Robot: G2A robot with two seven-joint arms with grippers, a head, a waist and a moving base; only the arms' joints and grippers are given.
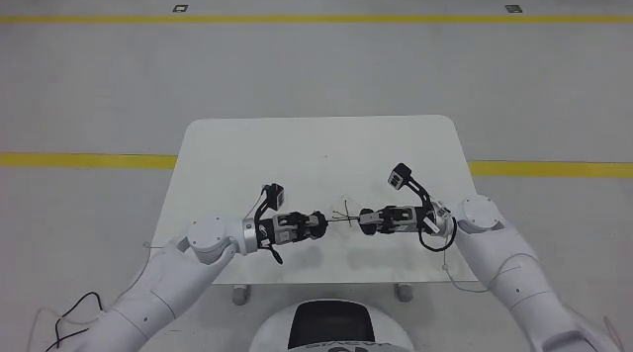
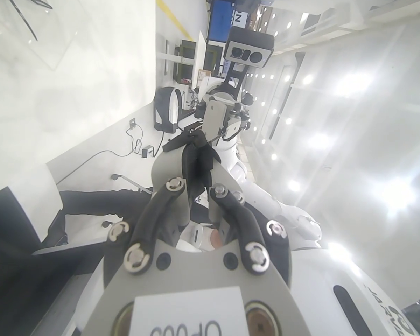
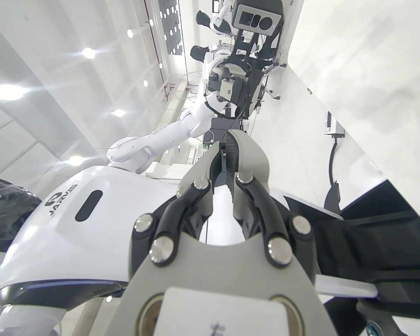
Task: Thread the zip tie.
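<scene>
Table [image 1: 247, 144] white and round-cornered in the top view, both arms bent inward over its near half. Left gripper [image 1: 322, 221] and right gripper [image 1: 363, 220] tip to tip with a small gap between, bridged by the thin dark zip tie [image 1: 342, 217], one end in each, above the tabletop. Just beyond that gap, a few loose zip ties [image 1: 344, 202] lying crossed on the surface. From the left wrist: left gripper [image 2: 196, 146] clenched, fingers [image 2: 168, 169] pressed together on a bunched dark piece [image 2: 196, 166], not clearly separable from the tie; right gripper [image 2: 213, 117] facing it close ahead; loose zip ties [image 2: 19, 5] crossed on the table, well apart from both. From the right wrist: right gripper [image 3: 227, 138] pinched nearly closed, ribbed black pads [image 3: 231, 162] a sliver apart, a thin strand [image 3: 207, 227] running back between the fingers; left gripper [image 3: 231, 89] straight ahead, near.
</scene>
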